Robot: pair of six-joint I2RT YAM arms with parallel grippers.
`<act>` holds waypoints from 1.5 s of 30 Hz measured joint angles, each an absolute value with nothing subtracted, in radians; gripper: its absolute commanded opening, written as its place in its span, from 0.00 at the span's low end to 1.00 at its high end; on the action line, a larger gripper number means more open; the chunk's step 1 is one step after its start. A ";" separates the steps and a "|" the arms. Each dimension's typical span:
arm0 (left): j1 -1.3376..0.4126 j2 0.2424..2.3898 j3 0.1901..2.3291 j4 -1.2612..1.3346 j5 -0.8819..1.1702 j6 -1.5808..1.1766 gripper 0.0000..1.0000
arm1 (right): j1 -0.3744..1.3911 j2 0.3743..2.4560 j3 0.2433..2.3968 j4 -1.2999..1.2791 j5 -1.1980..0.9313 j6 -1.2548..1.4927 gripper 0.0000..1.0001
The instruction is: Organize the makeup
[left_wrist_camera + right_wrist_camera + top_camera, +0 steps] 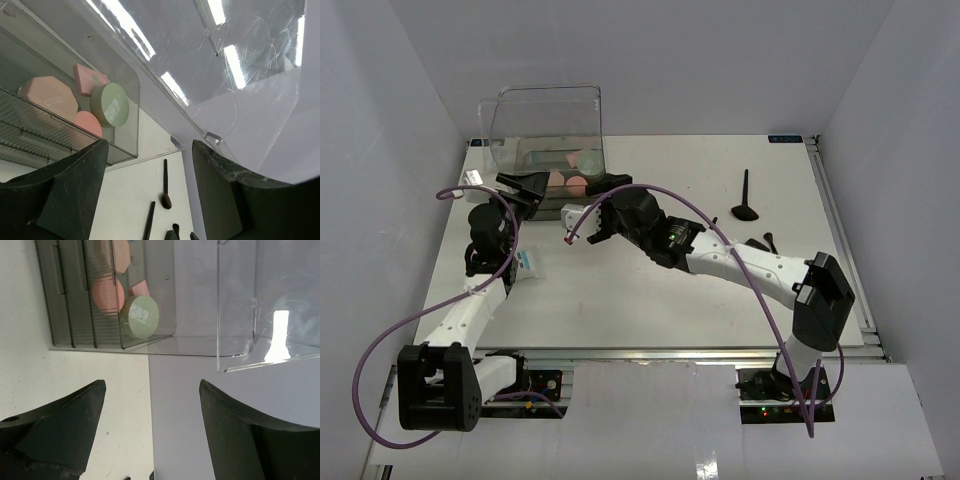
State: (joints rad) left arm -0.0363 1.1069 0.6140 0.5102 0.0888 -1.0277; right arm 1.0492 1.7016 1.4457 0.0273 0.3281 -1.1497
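A clear plastic box (510, 150) stands at the back left with its lid raised. Inside lie a grey-green disc (110, 103), a pink octagonal compact (49, 95), a pink rectangular palette (89, 78) and a round pink disc (88, 123). The green disc (140, 315) and pink disc (107, 294) also show in the right wrist view. My left gripper (525, 187) is open and empty just in front of the box (120, 145). My right gripper (610, 184) is open and empty at the box's front right corner (165, 335). Slim black brushes (745, 196) lie on the table at the right.
More black brushes (766, 242) lie beside the right arm, and also show in the left wrist view (165, 183). A small blue-and-white packet (528, 263) lies by the left arm. A small white item (472, 178) sits left of the box. Grey walls enclose the table.
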 measured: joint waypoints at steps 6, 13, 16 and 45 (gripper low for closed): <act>-0.035 1.086 0.607 0.479 0.102 -1.026 0.79 | 1.049 1.609 1.331 -0.018 0.301 -1.083 0.83; -0.024 1.006 0.527 0.403 0.133 -1.017 0.84 | 0.983 1.465 1.218 -0.175 0.132 -0.922 0.83; -0.020 0.981 0.502 0.347 0.141 -1.011 0.89 | 0.890 1.411 1.190 -0.211 0.010 -0.836 0.83; -0.008 0.949 0.514 0.125 0.541 -0.764 0.91 | 0.190 1.333 0.941 -0.210 -0.801 -0.423 0.82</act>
